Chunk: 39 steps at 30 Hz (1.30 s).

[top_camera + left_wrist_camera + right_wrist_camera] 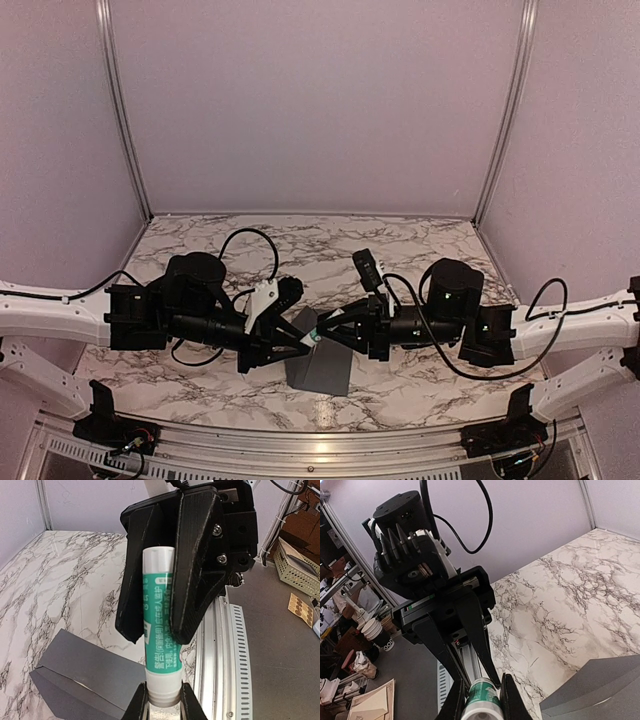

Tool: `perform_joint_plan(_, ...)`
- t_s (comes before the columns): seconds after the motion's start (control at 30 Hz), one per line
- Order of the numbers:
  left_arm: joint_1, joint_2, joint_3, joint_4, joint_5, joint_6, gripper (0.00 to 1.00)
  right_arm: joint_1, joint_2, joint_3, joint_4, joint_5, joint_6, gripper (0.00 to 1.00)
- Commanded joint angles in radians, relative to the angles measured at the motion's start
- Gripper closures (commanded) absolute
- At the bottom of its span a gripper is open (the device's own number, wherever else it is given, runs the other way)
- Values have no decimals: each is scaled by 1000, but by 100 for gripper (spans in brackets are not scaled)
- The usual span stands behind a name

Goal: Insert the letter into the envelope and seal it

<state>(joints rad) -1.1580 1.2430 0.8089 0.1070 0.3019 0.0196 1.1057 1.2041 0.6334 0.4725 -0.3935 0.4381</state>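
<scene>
Both arms reach inward, forearms near level, and meet tip to tip high over the envelope's [322, 375] far edge. L tool [303, 343] and R tool [326, 333] are each pressed onto the same white-green tube [316, 338] from opposite sides. The tube is held clear above the envelope.

Envelope is dark grey and lies on the marble bench [430, 255]. Its far part is covered from above by the tool tips. Black cables [250, 240] loop off both wrists on the far side of the envelope.

Top cam shows only a sliver of tube. L wrist cam shows L tool [162, 704] pinching the tube's [159, 630] white end, R tool [159, 632] clamped over the printed label, and the envelope [85, 665] below-left with one folded edge slightly raised. R wrist cam shows R tool [481, 705] on the tube [481, 700] seen end-on, L tool [479, 679] opposite, and an envelope [600, 687] corner at lower right.
</scene>
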Motion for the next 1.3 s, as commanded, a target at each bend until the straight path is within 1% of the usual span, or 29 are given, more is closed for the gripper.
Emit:
perform_joint_plan(0.0,-2,22,52,80,-59,16,98,17,65,56,-10,47,72,100)
perform_joint_plan(0.07,-2,29,64,80,-83,27,100,22,108,71,-11,51,88,100)
perform_joint_plan(0.23,-2,66,97,82,-136,51,100,28,191,105,-19,103,130,100)
perform_joint_plan(0.47,-3,98,131,103,-257,77,100,28,287,161,-47,164,194,100)
perform_joint_plan(0.67,-5,95,115,143,-297,86,100,28,287,176,-98,271,212,100)
perform_joint_plan(0.83,-5,82,100,155,-297,89,99,22,278,167,-91,287,237,100)
perform_joint_plan(0.97,-5,67,89,155,-273,95,88,19,268,163,-90,282,231,100)
perform_joint_plan(1.03,-5,55,81,155,-256,96,77,17,256,159,-95,281,225,100)
perform_joint_plan(1.27,-5,41,52,142,-207,104,50,-4,192,151,-150,316,193,100)
